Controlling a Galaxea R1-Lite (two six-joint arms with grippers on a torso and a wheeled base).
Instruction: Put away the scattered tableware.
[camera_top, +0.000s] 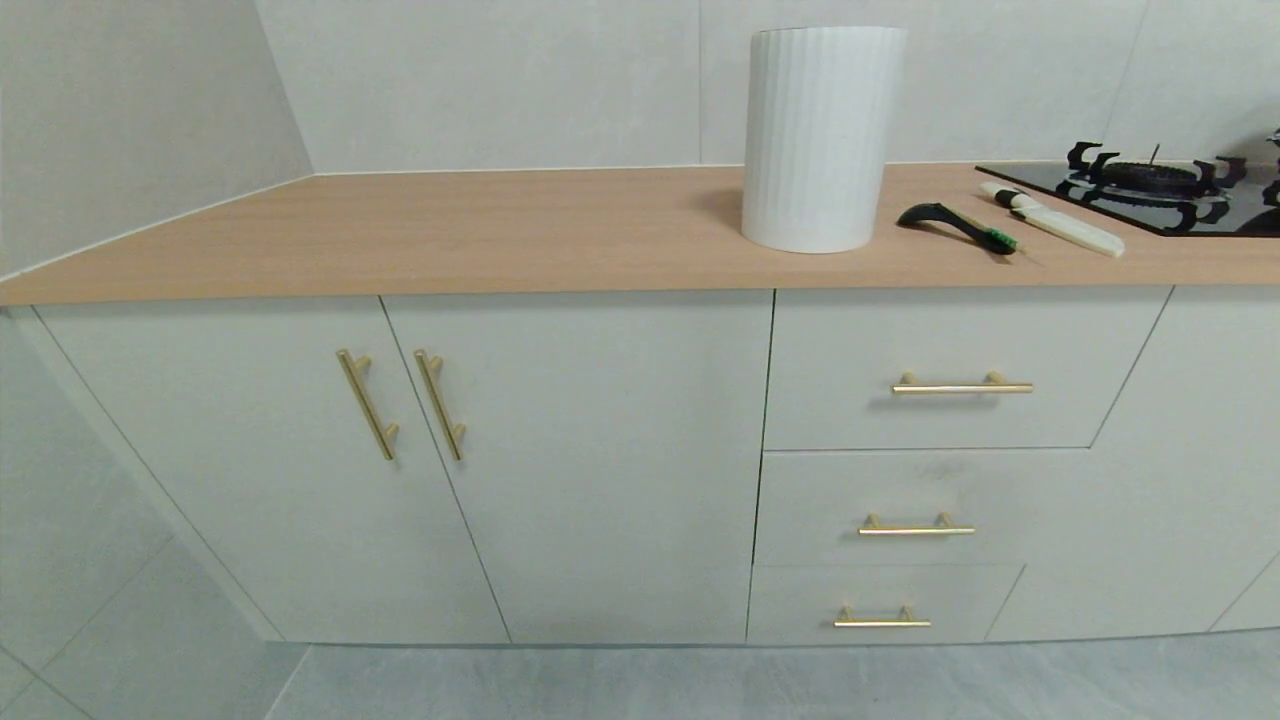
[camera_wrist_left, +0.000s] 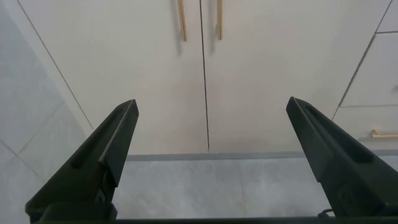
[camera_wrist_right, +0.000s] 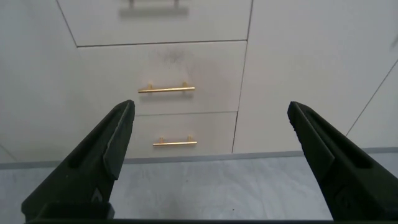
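Left gripper and right gripper are spread open, empty. The black-handled utensil, well above the right one, is best approached first.

Can't see inside the white ribbed container; its own wall hides the interior from me. The gas hob runs off the head view's right edge. The black-handled utensil with the green tip is too small for me to identify. On the left wrist view, the door handles are cut by the frame edge.

Bright even light, soft shadow beside container
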